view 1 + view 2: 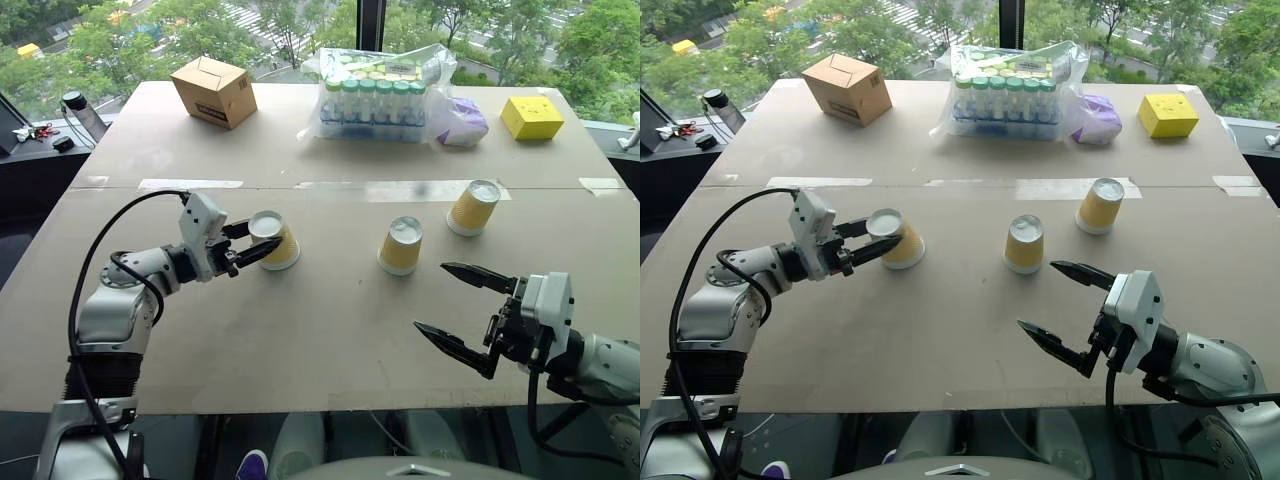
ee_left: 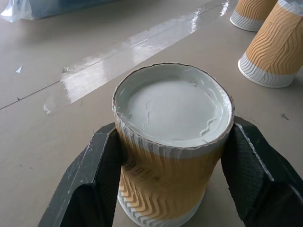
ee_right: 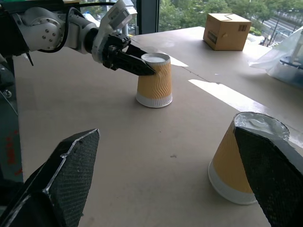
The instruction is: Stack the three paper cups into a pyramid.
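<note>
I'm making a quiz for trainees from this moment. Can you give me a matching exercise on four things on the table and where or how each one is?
Column one:
1. leftmost mustard-yellow ribbed paper cup
2. brown cardboard box
3. yellow block
4. right gripper

Column two:
A. far right of the table
B. open, holding nothing
C. far left of the table
D. clamped by the left gripper

Pairs: 1-D, 2-C, 3-A, 4-B

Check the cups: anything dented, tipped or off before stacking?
Mostly fine. All three stand upside down on the table, none tipped or stacked. One oddity: the cup in the left gripper has a ragged, slightly torn edge around its upturned bottom. The middle cup and right cup look intact. The right gripper hangs open.
</note>
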`<state>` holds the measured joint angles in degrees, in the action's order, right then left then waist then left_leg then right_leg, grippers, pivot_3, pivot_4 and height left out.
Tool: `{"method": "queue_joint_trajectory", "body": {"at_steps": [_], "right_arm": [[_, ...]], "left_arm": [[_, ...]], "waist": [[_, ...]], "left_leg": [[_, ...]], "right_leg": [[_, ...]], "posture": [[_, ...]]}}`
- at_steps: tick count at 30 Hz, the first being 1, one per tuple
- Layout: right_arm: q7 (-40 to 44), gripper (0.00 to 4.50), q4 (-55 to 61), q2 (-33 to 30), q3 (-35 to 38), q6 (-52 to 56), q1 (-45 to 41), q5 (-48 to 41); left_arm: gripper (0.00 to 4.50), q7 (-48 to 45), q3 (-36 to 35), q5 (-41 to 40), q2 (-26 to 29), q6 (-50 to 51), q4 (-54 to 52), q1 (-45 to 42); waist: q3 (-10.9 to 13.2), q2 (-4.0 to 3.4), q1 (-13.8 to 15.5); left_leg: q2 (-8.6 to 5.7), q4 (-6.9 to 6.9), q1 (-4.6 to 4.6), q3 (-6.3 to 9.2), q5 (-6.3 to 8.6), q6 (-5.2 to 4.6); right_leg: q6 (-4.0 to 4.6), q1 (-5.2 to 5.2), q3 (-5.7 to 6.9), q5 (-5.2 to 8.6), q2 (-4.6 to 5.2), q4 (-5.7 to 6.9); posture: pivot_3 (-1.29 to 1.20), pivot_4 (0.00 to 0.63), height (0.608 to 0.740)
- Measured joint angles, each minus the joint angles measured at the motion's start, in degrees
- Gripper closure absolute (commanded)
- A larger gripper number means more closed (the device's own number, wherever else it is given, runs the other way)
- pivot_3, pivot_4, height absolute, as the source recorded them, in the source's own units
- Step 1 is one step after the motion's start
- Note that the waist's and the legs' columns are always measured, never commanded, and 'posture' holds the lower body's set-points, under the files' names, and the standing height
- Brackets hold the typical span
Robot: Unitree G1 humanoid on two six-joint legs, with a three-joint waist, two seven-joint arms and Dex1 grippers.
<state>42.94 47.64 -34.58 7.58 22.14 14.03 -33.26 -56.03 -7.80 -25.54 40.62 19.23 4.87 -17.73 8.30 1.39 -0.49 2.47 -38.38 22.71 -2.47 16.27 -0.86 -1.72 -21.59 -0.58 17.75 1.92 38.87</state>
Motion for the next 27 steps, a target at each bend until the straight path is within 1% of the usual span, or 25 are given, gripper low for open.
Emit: {"method": "queue_joint_trajectory", "body": {"at_steps": [3,7,10,13,17,20,27], "right_arm": [[-0.56,0.00,0.56,0.00,0.00,-0.14,0.75,0.27],[-1.00,0.00,0.76,0.01,-0.01,-1.13,1.77,1.42],[-1.62,0.00,0.91,0.05,-0.25,-1.25,2.05,1.59],[-2.44,0.00,1.45,0.07,-0.47,-1.25,2.61,1.83],[-3.85,0.00,3.07,0.03,-0.40,-1.21,4.54,2.58],[-5.25,0.00,5.49,0.03,-0.22,-1.14,7.05,2.82],[-7.93,0.00,8.13,0.15,0.74,-1.11,11.32,3.61]], "left_arm": [[1.76,-0.77,-0.01,-0.13,-0.39,0.02,0.13,-0.27],[1.76,-3.59,0.11,-2.56,-1.02,1.65,-1.54,-1.11],[1.76,-5.14,2.50,-5.07,-2.61,4.71,-5.32,-4.89],[1.76,-6.18,4.94,-5.13,-4.06,5.51,-6.19,-7.46],[1.76,-8.31,9.27,-3.43,-5.40,5.27,-3.66,-10.17],[1.76,-8.87,12.26,-0.64,-7.80,2.99,-0.47,-12.85],[1.76,-10.17,14.81,3.61,-10.78,-1.62,6.36,-15.56]], "waist": [[0.00,0.00,0.01],[0.00,0.00,0.06],[0.00,0.02,0.52],[-0.01,0.01,0.41],[0.00,0.01,0.08],[0.00,0.02,0.20],[-0.01,0.02,0.11]], "left_leg": [[0.00,0.00,0.00,0.01,0.00,0.00],[0.00,-0.02,0.02,0.02,0.00,0.01],[-0.05,-0.09,0.05,0.05,-0.01,0.01],[-0.09,-0.09,0.03,0.04,-0.01,0.01],[-0.09,-0.08,0.03,0.07,-0.01,0.01],[-0.12,-0.11,0.05,0.07,-0.01,0.01],[-0.12,-0.13,0.05,0.07,-0.01,0.01]], "right_leg": [[0.00,0.00,0.01,0.00,0.00,0.01],[0.00,0.00,0.02,0.00,-0.02,0.01],[-0.01,0.03,0.05,0.00,-0.03,0.03],[-0.01,0.03,0.01,0.00,-0.07,0.04],[-0.02,0.02,0.01,0.00,-0.12,0.05],[-0.02,0.03,0.00,0.00,-0.11,0.04],[-0.02,0.02,-0.01,0.00,-0.13,0.05]], "posture": [[0.00,0.150,0.740],[0.00,0.150,0.740],[0.00,0.150,0.740],[0.00,0.150,0.740],[0.00,0.150,0.740],[0.00,0.150,0.740],[0.00,0.150,0.740]]}}
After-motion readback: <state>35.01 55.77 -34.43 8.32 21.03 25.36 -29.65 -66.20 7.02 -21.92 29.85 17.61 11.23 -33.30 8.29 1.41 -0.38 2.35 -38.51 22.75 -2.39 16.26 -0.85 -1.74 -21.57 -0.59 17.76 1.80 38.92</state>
